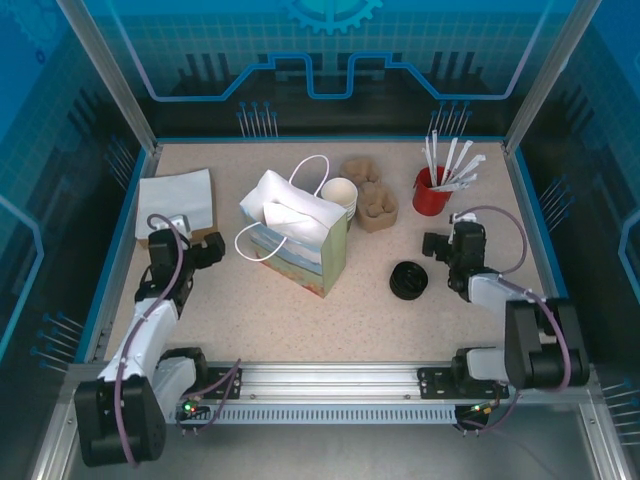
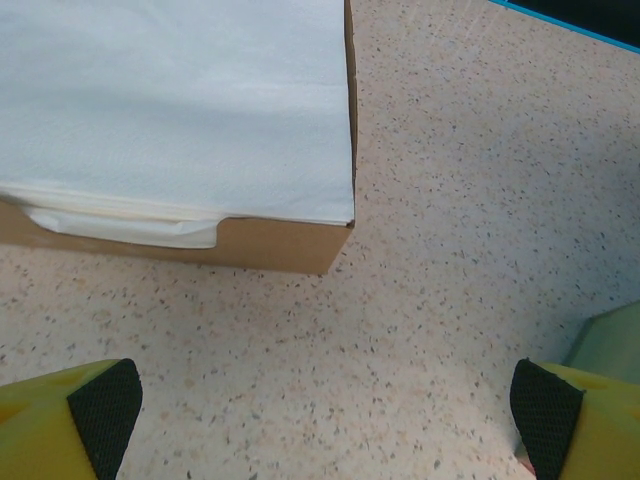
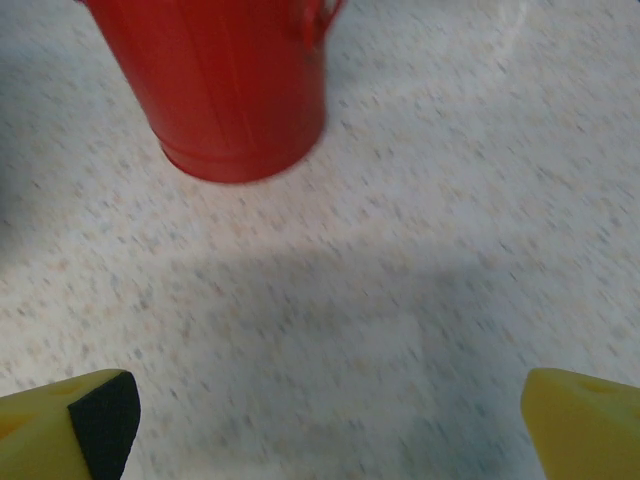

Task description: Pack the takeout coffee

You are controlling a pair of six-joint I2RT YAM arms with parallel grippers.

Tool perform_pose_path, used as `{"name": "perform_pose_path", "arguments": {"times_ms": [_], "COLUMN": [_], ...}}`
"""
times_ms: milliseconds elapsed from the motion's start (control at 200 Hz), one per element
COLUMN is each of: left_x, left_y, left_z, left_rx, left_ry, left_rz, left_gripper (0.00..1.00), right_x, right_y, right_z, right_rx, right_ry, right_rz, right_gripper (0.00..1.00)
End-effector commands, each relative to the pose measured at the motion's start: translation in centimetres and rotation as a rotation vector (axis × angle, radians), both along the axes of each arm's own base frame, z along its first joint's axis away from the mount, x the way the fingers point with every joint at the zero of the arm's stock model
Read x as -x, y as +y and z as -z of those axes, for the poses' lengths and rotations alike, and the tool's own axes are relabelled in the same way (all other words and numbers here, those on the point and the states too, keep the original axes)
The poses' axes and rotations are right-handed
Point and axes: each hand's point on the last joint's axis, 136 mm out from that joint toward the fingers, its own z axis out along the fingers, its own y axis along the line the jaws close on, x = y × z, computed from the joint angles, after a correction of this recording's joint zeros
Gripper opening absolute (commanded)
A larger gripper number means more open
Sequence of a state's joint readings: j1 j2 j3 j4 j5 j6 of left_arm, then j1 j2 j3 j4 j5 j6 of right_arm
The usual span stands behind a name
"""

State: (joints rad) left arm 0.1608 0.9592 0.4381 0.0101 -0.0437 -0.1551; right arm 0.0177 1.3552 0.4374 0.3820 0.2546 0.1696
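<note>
Right wrist: blurred red bucket [image 3: 235, 90], rim cut off; fingers [image 3: 585, 425] spread.

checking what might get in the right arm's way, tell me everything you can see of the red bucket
The red bucket is a small round pail, glossy like painted metal or plastic, narrowing toward its base. It stands upright on the table, far right, holding long white wrapped sticks that fan out over its rim. A lug shows near the rim. Only the table and sticks touch it; the open right claw is short of it.
</note>
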Motion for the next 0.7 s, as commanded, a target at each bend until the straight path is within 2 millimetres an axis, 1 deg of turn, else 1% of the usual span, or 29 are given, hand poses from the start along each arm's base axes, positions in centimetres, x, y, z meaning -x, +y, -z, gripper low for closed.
{"name": "perform_pose_path", "arguments": {"times_ms": [0, 80, 160, 215, 250, 285, 360, 415, 495, 570, 620, 675, 685, 695], "left_x": [-1.6, -2.2, -3.0, -3.5, -3.9, -4.3, -5.1, -5.7, -6.6, -7.3, -7.4, -7.5, -7.4, -7.5], "left_y": [-0.2, -0.5, -1.0, -1.5, -2.0, -2.5, -3.5, -4.2, -5.2, -5.8, -6.2, -6.5, -6.5, -6.5], "left_z": [-0.7, -0.4, -0.2, 0.3, 0.3, 0.6, 1.2, 1.2, 0.7, 0.7, 1.1, 2.5, 3.0, 3.0], "left_rx": [-0.005, -0.017, -0.031, -0.048, -0.066, -0.077, -0.096, -0.114, -0.153, -0.136, -0.148, -0.161, -0.159, -0.164], "left_ry": [-0.083, -0.098, -0.114, -0.117, -0.127, -0.128, -0.137, -0.146, -0.206, -0.232, -0.255, -0.254, -0.245, -0.257], "left_rz": [0.029, 0.051, 0.082, 0.110, 0.134, 0.155, 0.196, 0.227, 0.271, 0.291, 0.305, 0.313, 0.316, 0.316], "left_gripper": [0.99, 0.99, 0.99, 0.99, 0.99, 0.99, 0.99, 0.99, 0.99, 0.99, 0.99, 0.99, 0.99, 0.99], "right_x": [-3.5, -3.4, -3.3, -3.4, -3.5, -3.4, -3.5, -3.5, -3.6, -3.6, -3.6, -3.7, -3.7, -3.7], "right_y": [1.1, 2.3, 3.0, 3.2, 3.4, 3.3, 3.4, 3.3, 3.4, 3.3, 3.4, 3.6, 3.7, 3.7], "right_z": [-3.7, -3.6, -3.4, -2.5, -2.7, -2.3, -2.3, -2.4, -2.4, -2.4, -2.4, -2.3, -2.3, -2.3], "right_rx": [0.012, 0.021, 0.022, 0.027, 0.046, 0.038, 0.042, 0.042, 0.043, 0.048, 0.050, 0.063, 0.067, 0.070], "right_ry": [-0.191, -0.209, -0.231, -0.243, -0.261, -0.225, -0.226, -0.229, -0.230, -0.231, -0.228, -0.223, -0.222, -0.220], "right_rz": [-0.096, -0.160, -0.201, -0.205, -0.210, -0.205, -0.203, -0.201, -0.202, -0.201, -0.204, -0.208, -0.209, -0.208], "right_gripper": [1.00, 1.00, 1.00, 1.00, 1.00, 1.00, 1.00, 1.00, 1.00, 1.00, 1.00, 1.00, 1.00, 1.00]}}
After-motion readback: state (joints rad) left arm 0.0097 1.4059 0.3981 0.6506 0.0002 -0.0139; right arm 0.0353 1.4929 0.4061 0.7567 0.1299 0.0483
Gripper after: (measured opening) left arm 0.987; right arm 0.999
